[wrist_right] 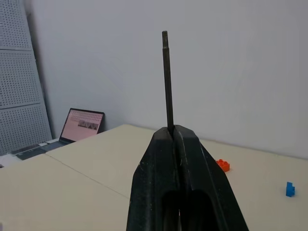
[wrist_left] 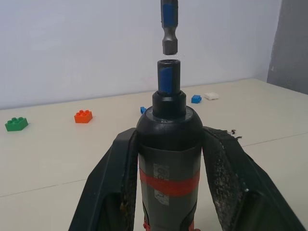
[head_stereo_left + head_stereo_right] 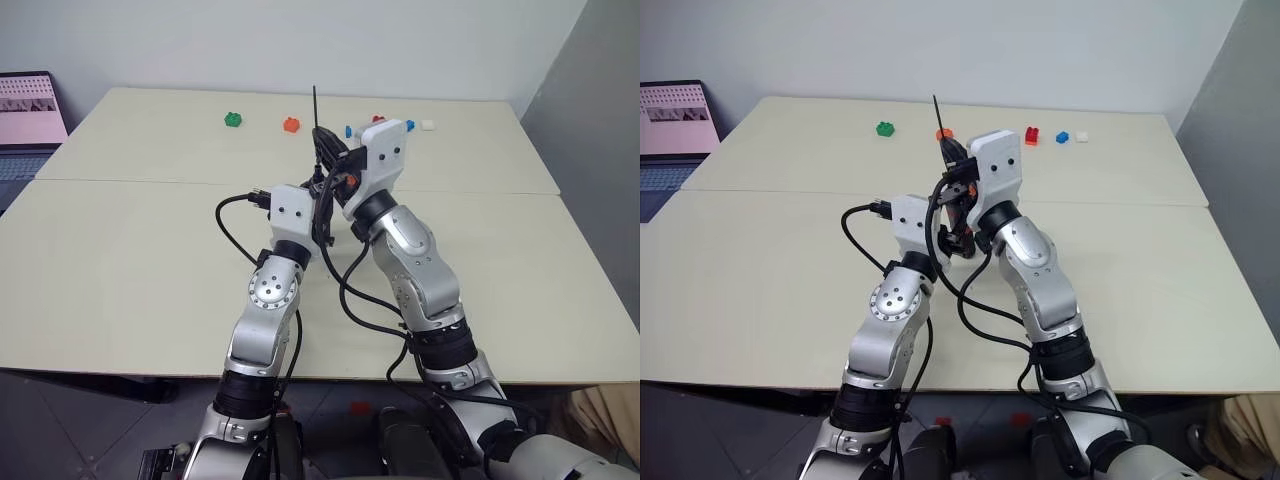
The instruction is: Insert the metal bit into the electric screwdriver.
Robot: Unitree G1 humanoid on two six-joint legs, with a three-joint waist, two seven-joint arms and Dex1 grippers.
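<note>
So the left gripper (image 2: 166,183) is clamped round the electric screwdriver (image 2: 168,144), a smooth black barrel with a red band, socket up. Right gripper (image 1: 175,139) pinches the metal bit (image 1: 167,82), a thin grey rod whose thicker blue-banded end hangs just above that socket, not in. I'd line them up dead straight, then ease it down slowly.

It looks like a robotics lab or test room: two plain cream tables (image 3: 150,260) pushed together against a bare white wall (image 3: 300,40). An open laptop (image 3: 25,125) sits off to one side near a white perforated panel (image 1: 19,77), and a few toy bricks (image 3: 885,128) lie scattered on the far table.
</note>
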